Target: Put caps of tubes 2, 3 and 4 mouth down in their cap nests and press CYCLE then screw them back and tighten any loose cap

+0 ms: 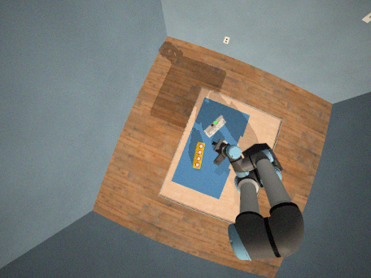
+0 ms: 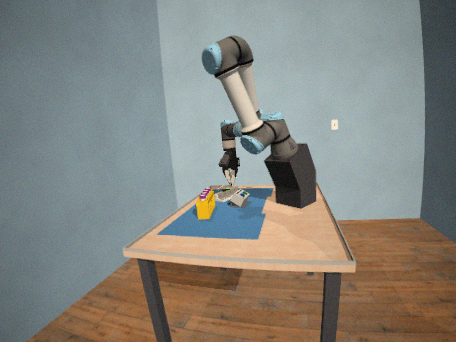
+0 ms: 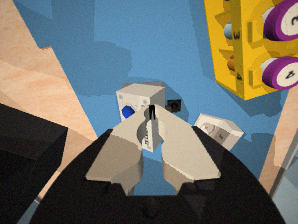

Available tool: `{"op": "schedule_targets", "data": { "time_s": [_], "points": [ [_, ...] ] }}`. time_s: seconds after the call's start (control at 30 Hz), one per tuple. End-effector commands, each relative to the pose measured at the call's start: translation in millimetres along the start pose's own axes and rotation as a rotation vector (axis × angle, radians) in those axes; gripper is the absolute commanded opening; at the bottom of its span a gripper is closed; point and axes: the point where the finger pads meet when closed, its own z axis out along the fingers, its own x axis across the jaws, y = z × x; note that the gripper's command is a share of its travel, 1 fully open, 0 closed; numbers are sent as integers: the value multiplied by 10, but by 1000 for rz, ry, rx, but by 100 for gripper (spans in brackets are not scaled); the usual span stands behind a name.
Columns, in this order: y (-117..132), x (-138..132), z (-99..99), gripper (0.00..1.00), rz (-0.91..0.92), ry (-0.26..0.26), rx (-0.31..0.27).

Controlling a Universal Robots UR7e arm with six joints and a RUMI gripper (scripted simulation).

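Note:
My gripper (image 2: 230, 184) (image 3: 152, 106) is shut and empty, fingertips above the key housing (image 2: 238, 201) (image 3: 142, 93). The blue CYCLE key (image 3: 128, 112) shows left of the fingertips in the wrist view; the fingers hide the READY key there. The yellow decapping station (image 1: 196, 155) (image 2: 204, 208) (image 3: 219, 65) bears a purple-rimmed cap on each of its four tubes. Cap 4 (image 3: 289, 74) and cap 3 (image 3: 291, 20) show in the wrist view. Their tightness cannot be told. The grey cap tray (image 1: 209, 132) (image 3: 220, 131) shows no caps in its nests; its green lamp (image 1: 216, 122) (image 2: 228, 188) is lit.
A small dark block (image 3: 173, 105) lies beside the key housing in the wrist view. The stations stand on a blue mat (image 1: 197, 183) (image 2: 220, 229) on the wooden table (image 2: 295, 250). The black arm base (image 2: 292, 185) stands at the table's side.

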Motion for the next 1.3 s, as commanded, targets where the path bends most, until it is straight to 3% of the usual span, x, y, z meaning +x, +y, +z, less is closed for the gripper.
{"op": "schedule_targets", "data": {
  "time_s": [0.0,0.3,0.57,1.27],
  "points": [
    [855,-443,268,0,-3,6,5],
    [855,-443,268,0,-3,6,5],
    [823,-388,428,0,-4,-255,20],
    [891,-420,464,0,-4,-255,20]
  ]
}}
